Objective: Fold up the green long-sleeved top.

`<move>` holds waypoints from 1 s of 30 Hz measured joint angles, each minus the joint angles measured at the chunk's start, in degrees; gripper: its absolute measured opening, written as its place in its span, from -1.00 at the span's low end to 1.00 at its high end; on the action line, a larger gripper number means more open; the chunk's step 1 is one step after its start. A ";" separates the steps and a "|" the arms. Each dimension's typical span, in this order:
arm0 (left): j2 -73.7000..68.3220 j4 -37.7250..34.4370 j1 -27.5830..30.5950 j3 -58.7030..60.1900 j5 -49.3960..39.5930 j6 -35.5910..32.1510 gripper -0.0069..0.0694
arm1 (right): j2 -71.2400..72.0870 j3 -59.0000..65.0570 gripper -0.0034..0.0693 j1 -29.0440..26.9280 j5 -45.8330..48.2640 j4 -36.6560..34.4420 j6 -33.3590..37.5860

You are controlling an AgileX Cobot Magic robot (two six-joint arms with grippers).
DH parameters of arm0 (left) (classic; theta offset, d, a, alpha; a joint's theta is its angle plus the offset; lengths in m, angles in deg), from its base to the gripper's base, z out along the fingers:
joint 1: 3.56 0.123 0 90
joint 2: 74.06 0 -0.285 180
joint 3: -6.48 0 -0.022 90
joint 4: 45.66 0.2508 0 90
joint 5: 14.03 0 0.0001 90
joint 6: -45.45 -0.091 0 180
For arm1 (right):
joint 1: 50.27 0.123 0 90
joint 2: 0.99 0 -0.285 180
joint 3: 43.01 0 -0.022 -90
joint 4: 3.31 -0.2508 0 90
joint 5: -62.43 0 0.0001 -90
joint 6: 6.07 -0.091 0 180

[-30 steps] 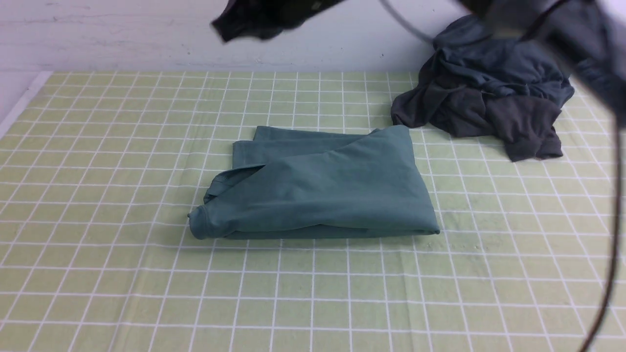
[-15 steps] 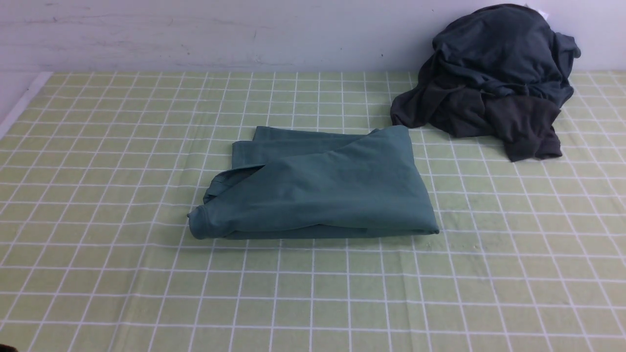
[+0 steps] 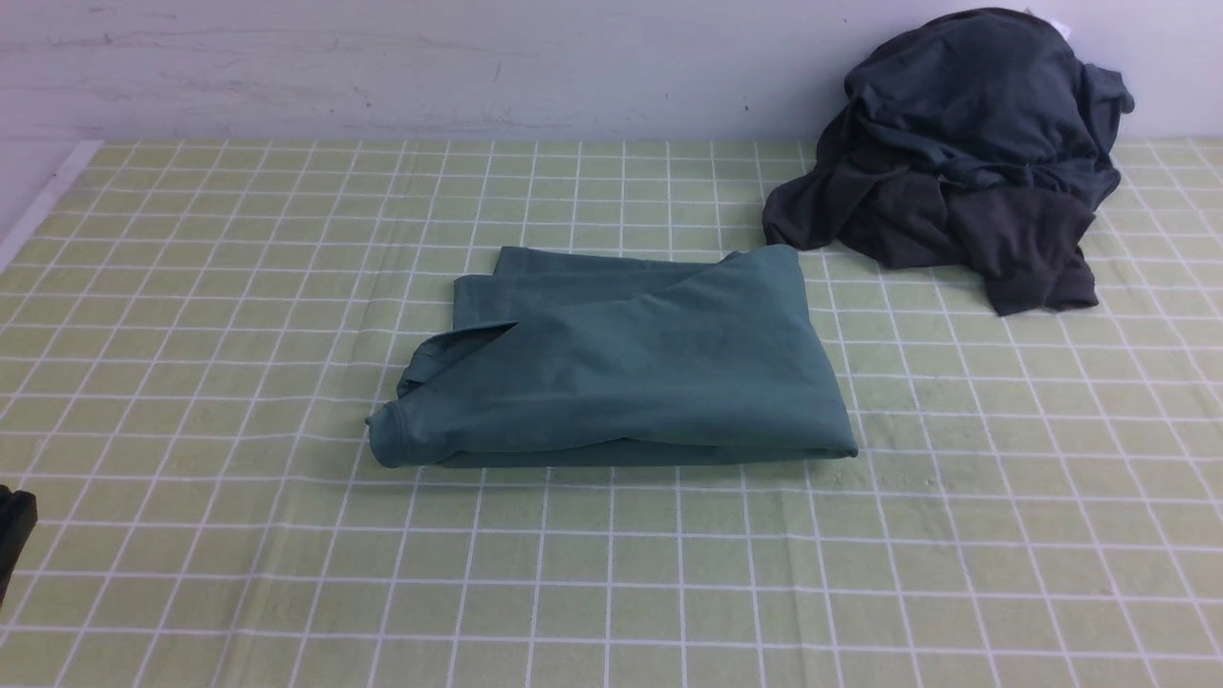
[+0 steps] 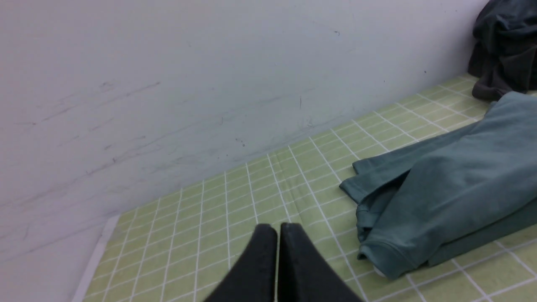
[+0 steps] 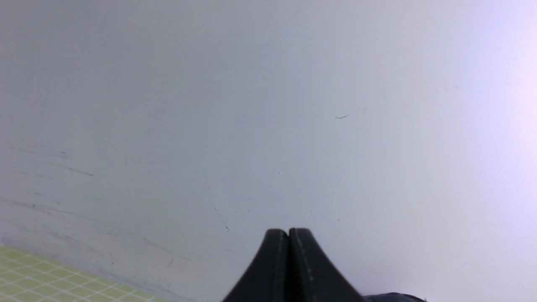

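The green long-sleeved top [image 3: 621, 368] lies folded into a compact bundle at the middle of the checked cloth, a ribbed cuff at its near left corner. In the left wrist view the same top [image 4: 453, 184] lies beyond and to one side of my left gripper [image 4: 277, 228], whose black fingers are shut together with nothing between them. A black bit of the left arm [image 3: 13, 521] shows at the front view's left edge. My right gripper [image 5: 288, 233] is shut and empty, facing the pale wall; it is outside the front view.
A heap of dark slate-grey and charcoal garments [image 3: 965, 162] sits at the back right against the wall [image 3: 382, 67]. The green-and-white checked cloth [image 3: 611, 573] covers the table; its left edge [image 3: 38, 210] meets a white border.
The dark right arm that crossed the top of the front view one second ago is gone. The left arm's tip has come into view at the lower left edge.
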 joint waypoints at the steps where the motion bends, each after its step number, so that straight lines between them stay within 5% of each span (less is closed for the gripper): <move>1: 0.00 0.06 0.00 0.00 -0.02 0.00 -0.83 | 1.43 2.16 -0.94 0.00 -0.81 0.00 -0.07; 7: 0.00 0.06 0.00 0.00 -0.09 0.00 -0.83 | 4.92 10.74 -0.94 0.00 1.17 -0.06 -0.30; 17: 0.00 0.06 0.00 0.00 -0.16 0.00 -0.83 | 9.85 10.74 -0.94 -0.88 26.43 0.00 -0.39; 23: 0.00 0.06 0.00 0.01 -0.20 0.00 -0.83 | 25.29 10.74 -0.94 -10.54 45.19 0.00 -2.12; 30: 0.06 0.06 0.00 0.01 -0.13 0.00 -0.83 | 26.34 10.74 -0.94 -20.89 48.06 -0.06 -8.46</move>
